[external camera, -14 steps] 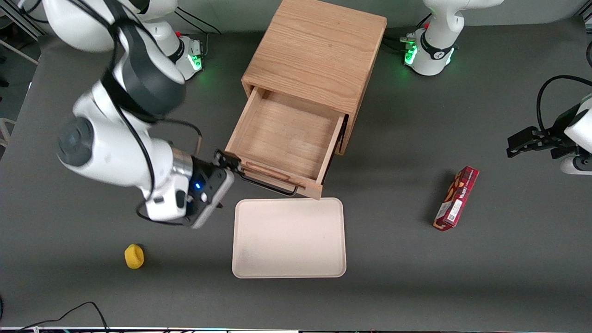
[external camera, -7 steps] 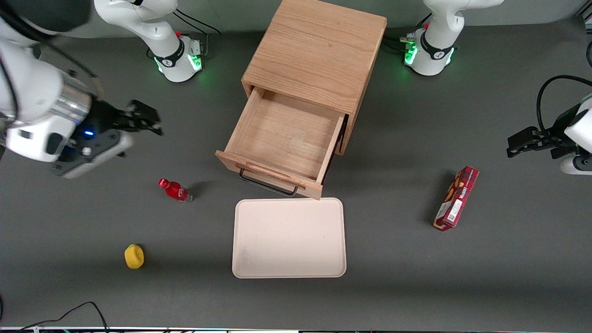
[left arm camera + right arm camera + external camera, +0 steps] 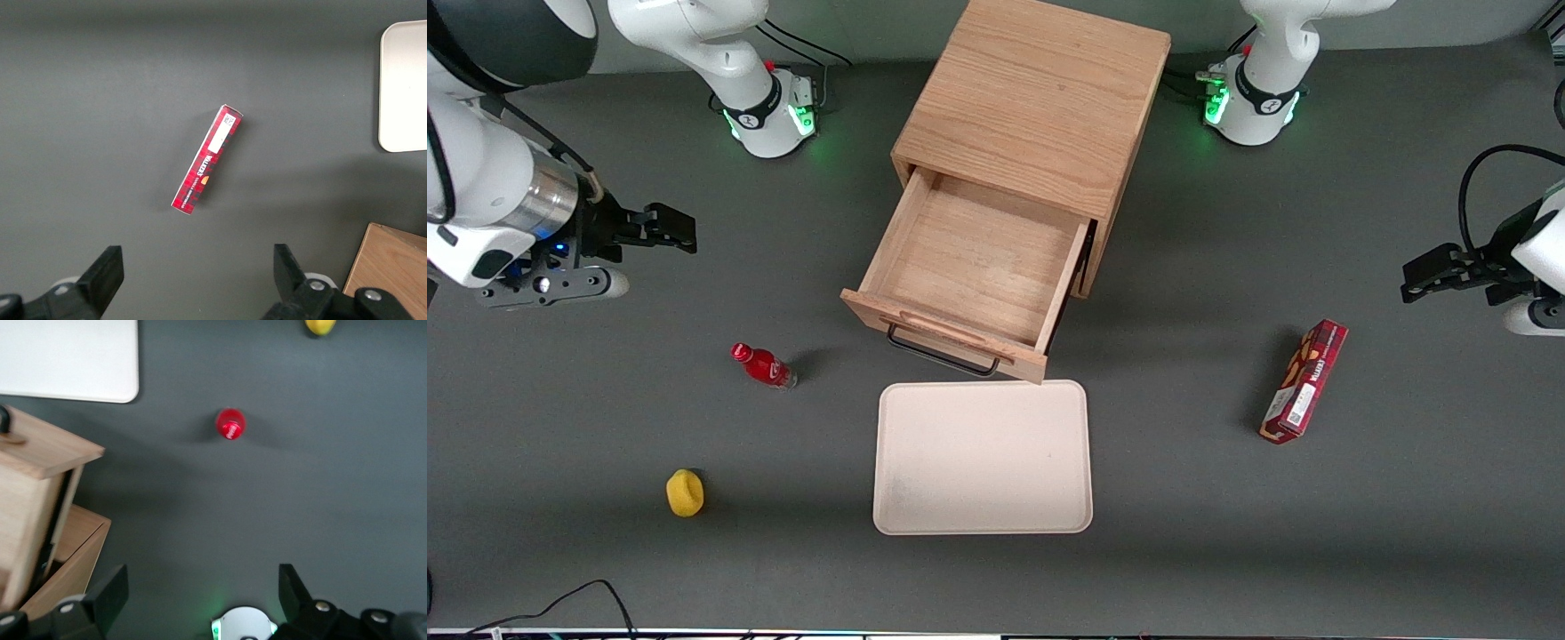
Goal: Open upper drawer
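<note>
The fingers (image 3: 660, 229) of the right arm's gripper (image 3: 200, 590) stand spread wide with nothing between them, raised above bare tabletop (image 3: 800, 569) at the working arm's end. In the front view the upper drawer (image 3: 969, 276) lies at about 3 o'clock from them, well apart, with open grey surface between. Its black wire handle (image 3: 943, 356) sits under the drawer's front lip, at roughly 4 o'clock from the fingers; the handle's long axis runs along the drawer front, and the drawer's travel runs from the cabinet (image 3: 1040, 98) toward the front camera. The working arm's fingers are the nearer ones to it. The drawer stands pulled far out with its bare wooden floor showing, so I judge the task effectively done and no further pull needed.

Nearer the front camera than the fingers, a small red bottle (image 3: 763, 365) stands at about 5 o'clock from them, and a yellow object (image 3: 685, 493) lies nearer the camera again. A pale tray (image 3: 983, 524) lies just in front of the drawer. A red box (image 3: 1304, 382) lies toward the parked arm's end.

Against 0.5 s ago, the gripper has drawn slightly farther from the drawer toward the table's end. The drawer, tray, bottle and box have not moved.
</note>
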Tool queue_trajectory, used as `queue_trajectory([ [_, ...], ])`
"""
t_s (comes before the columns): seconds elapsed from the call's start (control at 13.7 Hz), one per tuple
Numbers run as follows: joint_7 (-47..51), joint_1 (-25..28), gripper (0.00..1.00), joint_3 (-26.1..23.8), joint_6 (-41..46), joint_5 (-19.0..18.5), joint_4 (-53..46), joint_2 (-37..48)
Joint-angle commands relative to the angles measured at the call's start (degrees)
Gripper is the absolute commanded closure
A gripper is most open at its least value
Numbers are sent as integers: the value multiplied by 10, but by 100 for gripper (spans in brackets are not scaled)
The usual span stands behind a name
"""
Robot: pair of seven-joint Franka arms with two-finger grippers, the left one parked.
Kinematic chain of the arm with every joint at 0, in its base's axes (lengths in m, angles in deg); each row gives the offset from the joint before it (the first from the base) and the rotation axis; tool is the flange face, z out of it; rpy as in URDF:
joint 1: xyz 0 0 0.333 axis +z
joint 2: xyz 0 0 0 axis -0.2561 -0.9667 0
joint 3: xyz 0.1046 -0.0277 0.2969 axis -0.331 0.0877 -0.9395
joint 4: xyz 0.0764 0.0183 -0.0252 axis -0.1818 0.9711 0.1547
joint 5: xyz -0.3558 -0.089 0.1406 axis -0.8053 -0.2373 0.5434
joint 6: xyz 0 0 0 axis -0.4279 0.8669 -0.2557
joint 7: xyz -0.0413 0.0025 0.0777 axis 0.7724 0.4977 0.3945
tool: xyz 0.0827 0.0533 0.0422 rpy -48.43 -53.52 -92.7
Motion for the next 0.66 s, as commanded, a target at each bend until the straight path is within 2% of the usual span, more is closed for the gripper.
queue_trajectory([
  [0.0,25,6,0,42,-68,-10,159,117],
  [0.15,74,7,0,77,-66,-10,155,121],
  [0.29,78,7,0,81,-66,-13,132,115],
  [0.59,79,7,0,82,-66,-43,98,102],
])
